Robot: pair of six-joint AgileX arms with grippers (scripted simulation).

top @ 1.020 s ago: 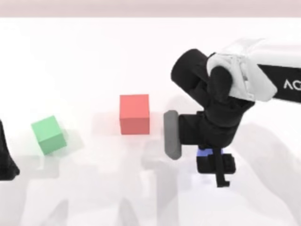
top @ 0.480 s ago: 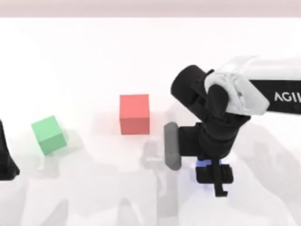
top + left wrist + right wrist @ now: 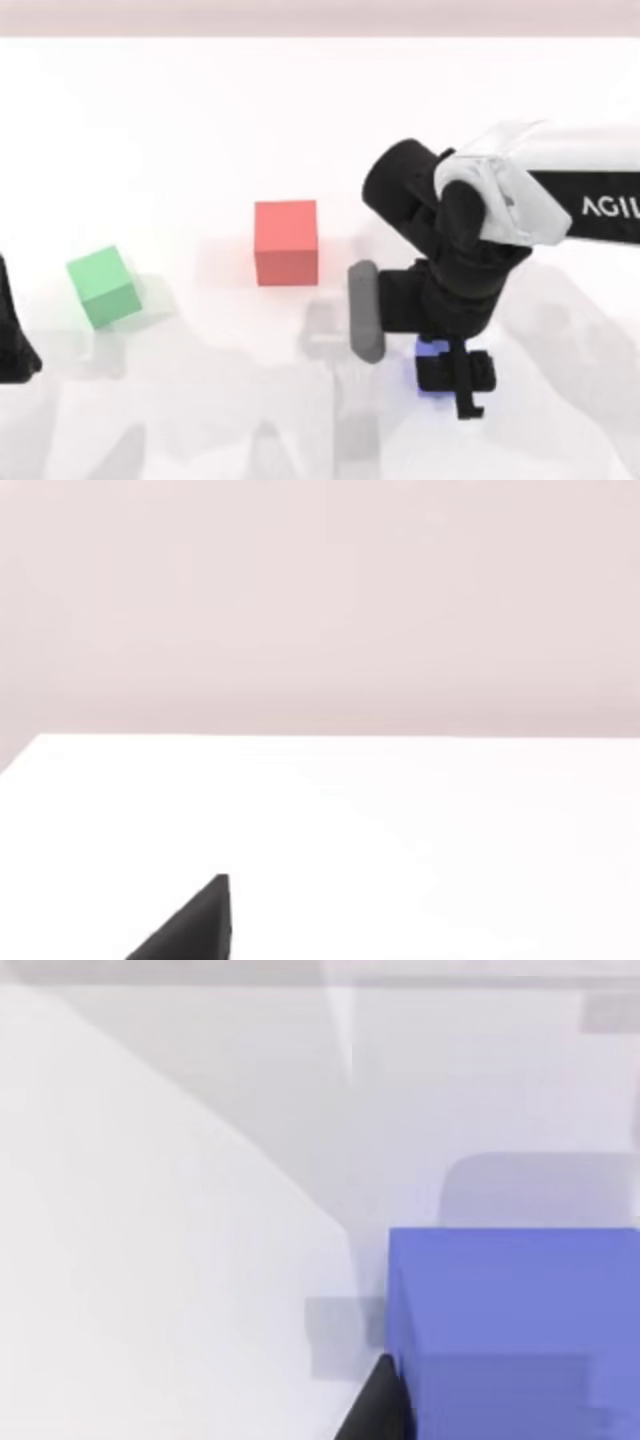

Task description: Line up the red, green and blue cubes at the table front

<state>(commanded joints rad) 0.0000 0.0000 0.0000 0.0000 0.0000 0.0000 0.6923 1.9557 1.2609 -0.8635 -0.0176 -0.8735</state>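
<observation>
Blue cube sits under right gripper, right of red cube; finger closure on it cannot be told.

Open table lies all around the red cube — it stands apart from everything, with a clear gap between it and my right arm. The green cube sits well off to its left, near my parked left arm at the table's left edge. My right gripper crowds the blue cube — approach from above there is blocked.
</observation>
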